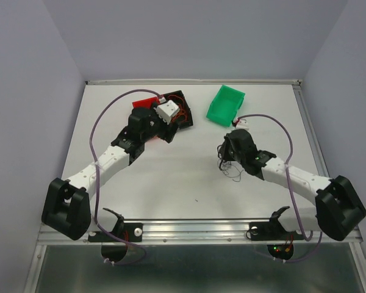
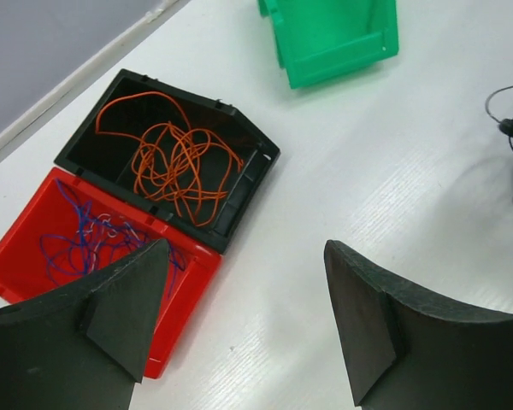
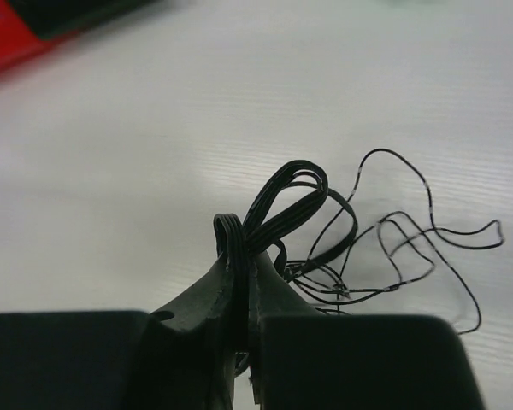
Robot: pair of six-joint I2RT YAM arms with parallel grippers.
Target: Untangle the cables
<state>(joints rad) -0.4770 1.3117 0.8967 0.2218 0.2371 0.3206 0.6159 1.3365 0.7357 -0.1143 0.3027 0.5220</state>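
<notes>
R jaws pinch black wires (image 3: 286, 218); green bin (image 1: 226, 105) just beyond, far edge.

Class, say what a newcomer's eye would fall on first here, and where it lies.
The right gripper, right of centre, is shut on a bunch of black cables, loose strands trailing on the table. At back left, orange cables lie in a black bin and blue cables in a red bin beside it.
</notes>
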